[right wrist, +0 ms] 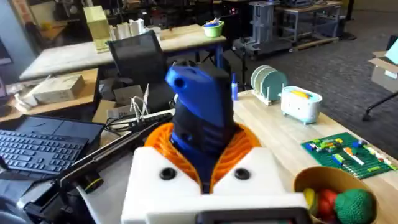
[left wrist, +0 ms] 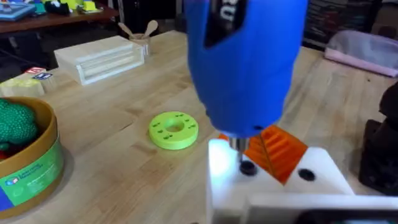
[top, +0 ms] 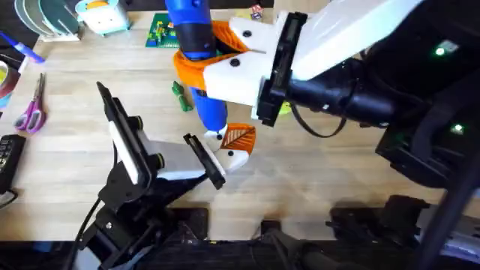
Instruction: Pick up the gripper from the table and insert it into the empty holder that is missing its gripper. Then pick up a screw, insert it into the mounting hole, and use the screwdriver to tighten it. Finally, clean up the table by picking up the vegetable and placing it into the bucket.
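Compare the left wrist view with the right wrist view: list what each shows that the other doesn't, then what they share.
Left wrist alone: the lime green disc, the screwdriver's metal tip meeting the holder, and the orange gripper seated there.

Right wrist alone: a laptop keyboard, a dish rack, a green brick board, and the right arm's fingers around the screwdriver.

Shared: the blue screwdriver, the bucket with a green vegetable.

In the overhead view the screwdriver point(top: 196, 45) is cut off by the top edge and hides most of the vegetable point(top: 180, 96) and bucket behind it. In the left wrist view its blurred blue body hides the upper end of its own tip, and the bucket point(left wrist: 31, 163) runs off the frame's side
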